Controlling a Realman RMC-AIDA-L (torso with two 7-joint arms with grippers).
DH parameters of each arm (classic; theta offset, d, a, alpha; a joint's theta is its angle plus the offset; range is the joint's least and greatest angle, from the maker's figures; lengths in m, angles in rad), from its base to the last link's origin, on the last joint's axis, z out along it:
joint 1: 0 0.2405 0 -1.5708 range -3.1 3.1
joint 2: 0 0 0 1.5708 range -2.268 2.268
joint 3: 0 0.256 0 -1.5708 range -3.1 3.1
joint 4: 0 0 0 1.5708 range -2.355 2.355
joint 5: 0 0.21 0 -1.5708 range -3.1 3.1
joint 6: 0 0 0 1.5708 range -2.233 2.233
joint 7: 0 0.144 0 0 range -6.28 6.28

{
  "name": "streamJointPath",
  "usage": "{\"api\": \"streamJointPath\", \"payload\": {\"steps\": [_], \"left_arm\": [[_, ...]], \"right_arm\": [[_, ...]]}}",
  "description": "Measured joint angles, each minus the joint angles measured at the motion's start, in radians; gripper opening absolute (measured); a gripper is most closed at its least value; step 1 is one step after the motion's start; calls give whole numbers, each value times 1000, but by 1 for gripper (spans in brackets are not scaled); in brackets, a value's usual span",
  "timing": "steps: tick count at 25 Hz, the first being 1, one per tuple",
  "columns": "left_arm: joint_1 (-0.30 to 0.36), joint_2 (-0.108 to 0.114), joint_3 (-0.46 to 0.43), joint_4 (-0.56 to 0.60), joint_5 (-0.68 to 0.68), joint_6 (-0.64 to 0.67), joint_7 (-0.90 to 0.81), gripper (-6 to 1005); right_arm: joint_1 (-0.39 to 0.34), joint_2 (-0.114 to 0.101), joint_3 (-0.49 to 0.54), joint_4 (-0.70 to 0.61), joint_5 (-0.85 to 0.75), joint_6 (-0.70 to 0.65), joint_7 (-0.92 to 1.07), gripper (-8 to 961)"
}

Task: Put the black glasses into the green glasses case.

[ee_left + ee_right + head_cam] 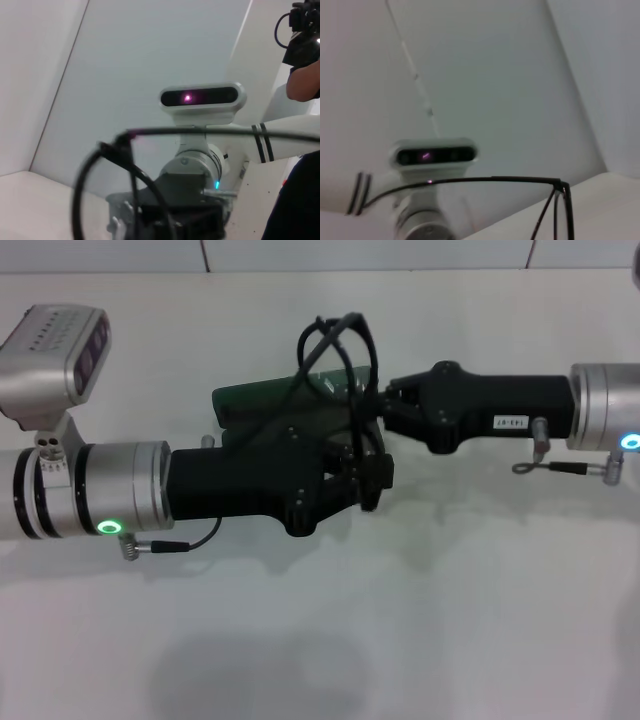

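The black glasses (338, 340) are held up in the air between my two grippers, lenses upward. My left gripper (368, 468) reaches in from the left and is shut on the lower part of the glasses. My right gripper (388, 403) comes in from the right, its tip right at the frame. The green glasses case (250, 400) lies on the table behind and under my left wrist, mostly hidden. The glasses also show close up in the left wrist view (200, 131) and in the right wrist view (490, 179).
The white table (400, 620) stretches toward me below the arms. A person with a camera (305, 30) stands far off in the left wrist view.
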Motion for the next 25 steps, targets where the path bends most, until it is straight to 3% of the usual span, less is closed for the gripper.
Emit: {"api": "streamJointPath", "payload": {"steps": [8, 17, 20, 25], "left_arm": [[3, 3, 0, 0, 2, -2, 1, -1], [4, 10, 6, 1, 3, 6, 2, -1], [2, 13, 7, 2, 4, 35, 14, -1], [-5, 14, 6, 3, 2, 58, 26, -1]], "right_arm": [[-107, -14, 5, -90, 66, 107, -25, 38], [-199, -61, -6, -117, 45, 197, -60, 38], [-203, -55, -7, -115, 20, 206, -67, 38], [-200, -14, -11, -117, -38, 207, -113, 38]]}}
